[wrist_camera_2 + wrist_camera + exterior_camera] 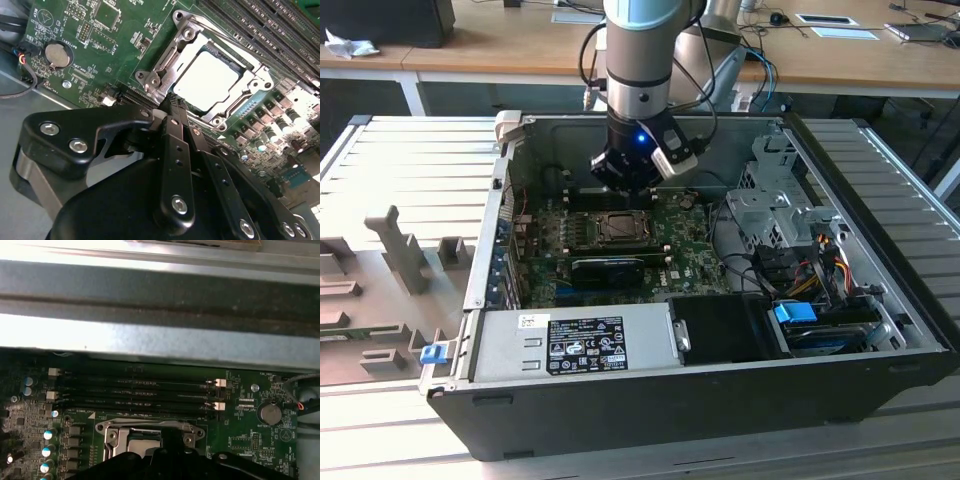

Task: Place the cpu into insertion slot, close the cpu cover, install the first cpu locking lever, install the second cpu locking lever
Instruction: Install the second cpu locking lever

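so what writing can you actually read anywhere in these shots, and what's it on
"BATTERY" on the motherboard in the first wrist view reads clearly enough to quote.
power supply label: black and white print, too small to read.
white sticker beside it: too small to read.
expansion card: pale strip of print, blurred.
motherboard: white lettering around the coin battery in the second wrist view, too blurred to read.
cpu: pale face, no print to make out.
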You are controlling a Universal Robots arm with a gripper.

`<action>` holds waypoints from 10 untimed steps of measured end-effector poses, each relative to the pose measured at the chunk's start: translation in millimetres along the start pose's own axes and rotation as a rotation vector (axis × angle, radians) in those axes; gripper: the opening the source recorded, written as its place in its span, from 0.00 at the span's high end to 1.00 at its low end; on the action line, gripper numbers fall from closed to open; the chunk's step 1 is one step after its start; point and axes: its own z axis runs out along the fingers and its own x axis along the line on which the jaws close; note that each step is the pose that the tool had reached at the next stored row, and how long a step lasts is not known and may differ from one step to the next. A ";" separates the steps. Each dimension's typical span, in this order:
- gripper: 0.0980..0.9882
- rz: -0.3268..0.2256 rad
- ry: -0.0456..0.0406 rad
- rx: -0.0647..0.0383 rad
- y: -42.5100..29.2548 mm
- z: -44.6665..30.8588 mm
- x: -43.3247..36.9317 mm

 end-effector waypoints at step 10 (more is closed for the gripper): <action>0.99 0.000 -0.0001 -0.001 -7.2 -0.6 0.4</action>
